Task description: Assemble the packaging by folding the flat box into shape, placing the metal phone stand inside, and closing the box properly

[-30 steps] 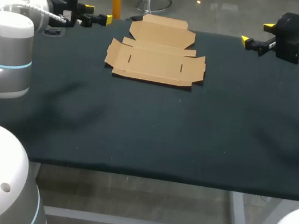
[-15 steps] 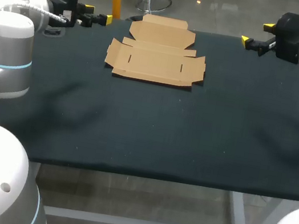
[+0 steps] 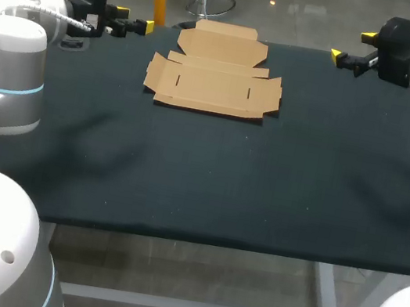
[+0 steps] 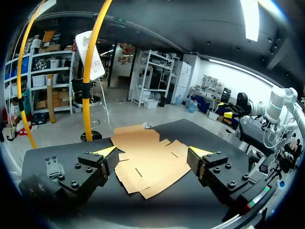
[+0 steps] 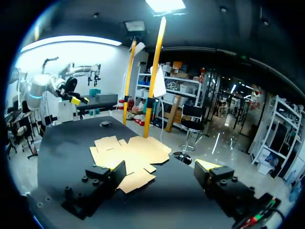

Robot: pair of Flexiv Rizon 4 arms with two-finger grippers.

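The flat brown cardboard box (image 3: 215, 72) lies unfolded at the far middle of the black table (image 3: 208, 178). My left gripper (image 3: 133, 21) hovers open at the far left, level with the box and pointing toward it. My right gripper (image 3: 352, 46) hovers open at the far right, also facing the box. In the left wrist view the box (image 4: 147, 162) lies ahead of the open gripper (image 4: 152, 152). In the right wrist view the box (image 5: 126, 155) lies ahead of the open gripper (image 5: 162, 166). A small grey metal piece (image 4: 51, 167), seemingly the phone stand, lies beside my left gripper.
The same small dark piece (image 3: 72, 43) shows on the table's far left, under my left arm. The table's far edge runs under the box's far flap. The table's front edge (image 3: 197, 241) runs between my arm bases.
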